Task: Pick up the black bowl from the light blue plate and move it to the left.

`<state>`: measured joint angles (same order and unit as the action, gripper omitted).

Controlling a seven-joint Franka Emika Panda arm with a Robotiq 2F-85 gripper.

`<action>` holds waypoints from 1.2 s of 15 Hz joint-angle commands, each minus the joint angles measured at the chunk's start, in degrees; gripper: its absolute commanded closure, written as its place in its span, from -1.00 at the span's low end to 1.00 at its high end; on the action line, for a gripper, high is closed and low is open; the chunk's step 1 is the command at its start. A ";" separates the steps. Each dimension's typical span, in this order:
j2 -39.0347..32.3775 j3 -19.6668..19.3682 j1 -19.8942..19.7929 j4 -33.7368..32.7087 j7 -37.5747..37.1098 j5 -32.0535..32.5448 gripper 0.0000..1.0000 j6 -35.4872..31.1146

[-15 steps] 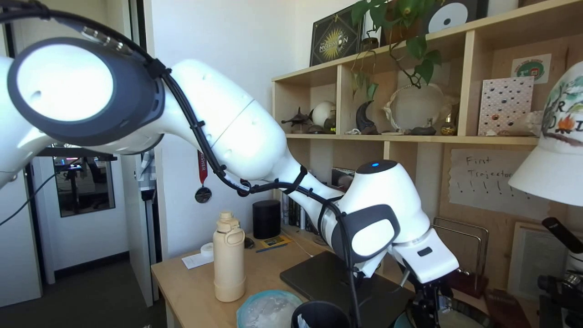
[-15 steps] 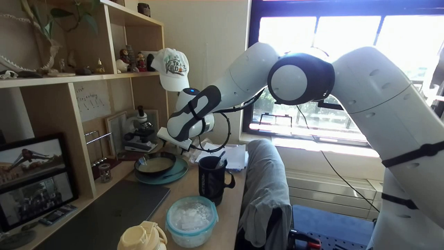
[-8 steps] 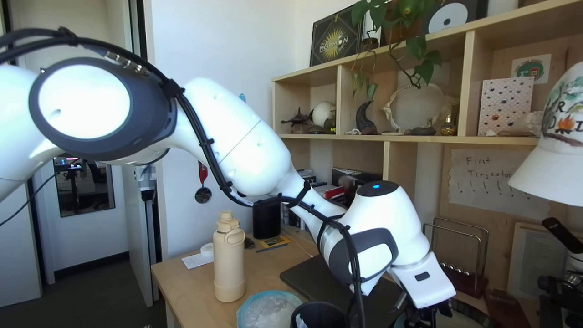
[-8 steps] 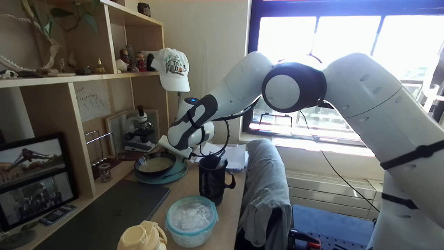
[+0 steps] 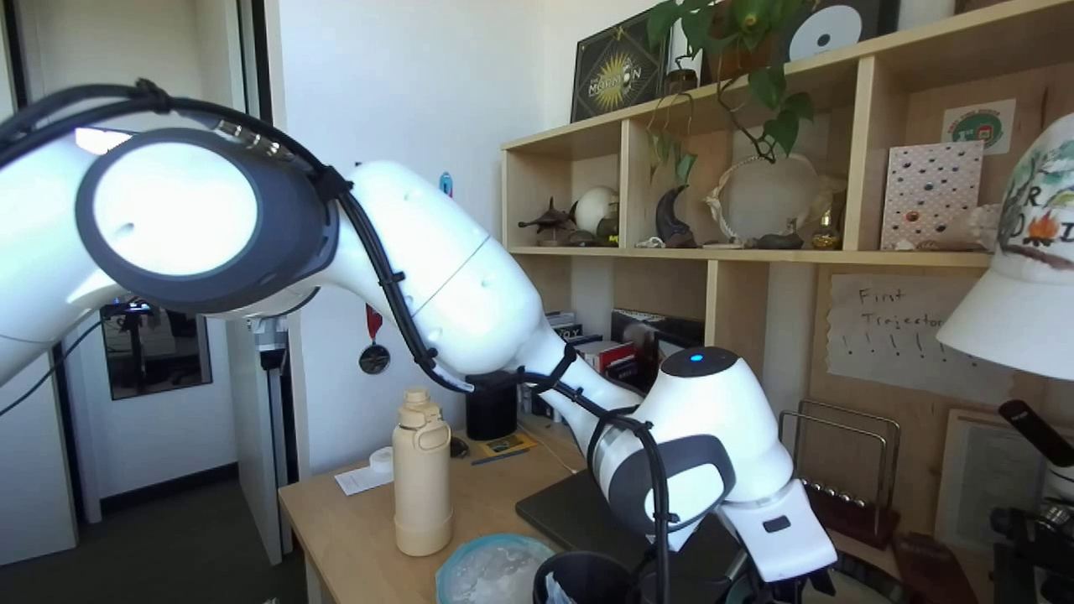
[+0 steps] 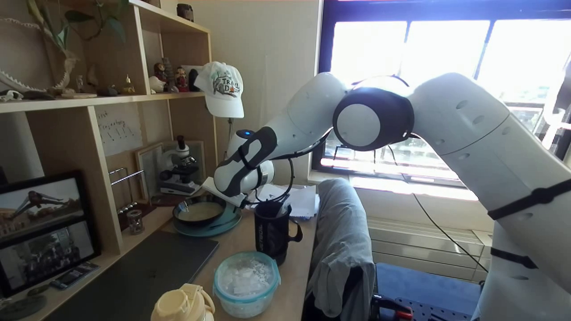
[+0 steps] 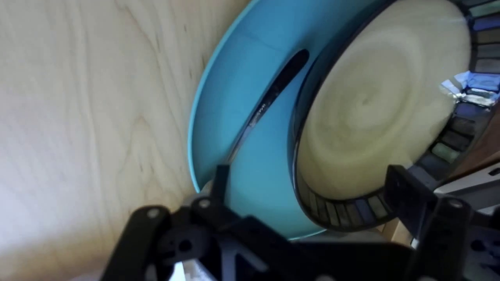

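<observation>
The black bowl (image 7: 363, 212) has a cream inside and a striped inner wall. It sits on the light blue plate (image 7: 261, 175) in the wrist view. In an exterior view the bowl (image 6: 200, 211) stands on the plate (image 6: 229, 219) at the far end of the desk. My gripper (image 7: 312, 187) is open and empty above them. One finger overlaps the plate beside the bowl, the other overlaps the bowl's inside, and the bowl's rim shows between them. In an exterior view the gripper (image 5: 797, 583) is near the bottom edge and partly cut off. Contact cannot be told.
A dark-handled utensil (image 7: 269, 99) lies on the plate. A black mug (image 6: 270, 234), a blue-lidded container (image 6: 247, 285), a closed laptop (image 6: 156, 263) and a cream bottle (image 5: 422, 486) stand along the desk. A microscope (image 6: 178, 174) and the shelf (image 6: 105, 196) are behind the bowl.
The arm and gripper have moved down towards the bowl and plate, more in the first half second than in the second. The bowl and plate have not moved.
</observation>
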<state>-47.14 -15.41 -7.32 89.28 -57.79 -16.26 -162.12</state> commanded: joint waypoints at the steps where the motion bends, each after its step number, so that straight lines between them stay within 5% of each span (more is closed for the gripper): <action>1: -2.49 -0.45 0.61 -3.18 -2.71 -0.48 -0.99 -0.18; 18: 0.82 -1.57 0.31 -5.99 -2.70 0.40 -1.00 2.38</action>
<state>-48.86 -16.19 -7.51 83.11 -58.99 -16.26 -162.05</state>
